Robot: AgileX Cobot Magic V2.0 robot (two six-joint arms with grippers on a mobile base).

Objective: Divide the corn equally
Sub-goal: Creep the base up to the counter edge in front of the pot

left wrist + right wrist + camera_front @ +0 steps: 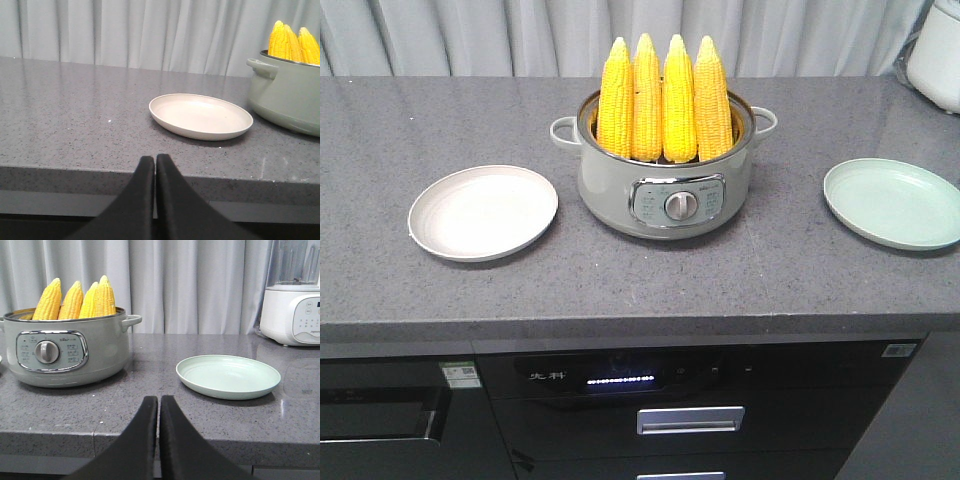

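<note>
4 corn cobs point(665, 95) stand upright, tips up, packed side by side in a pale green electric cooker point(665, 200) on the grey countertop point(620, 285).

The left gripper point(155, 160) has its black jaws pressed together, with only a hairline slit between them. From those jaws the cooker and its corn lie ahead and well off to the right. 1 cream plate point(201, 116) sits on the counter ahead and slightly right.

The right gripper point(159, 400) is likewise closed tight. From its jaws the cooker lies ahead to the left, and 1 mint-green plate point(228, 376) ahead to the right. A white appliance point(295, 310) stands farther back and right, before the grey curtain point(200, 285).

Both pairs of jaws sit low before the counter's front edge, well apart from the corn.
</note>
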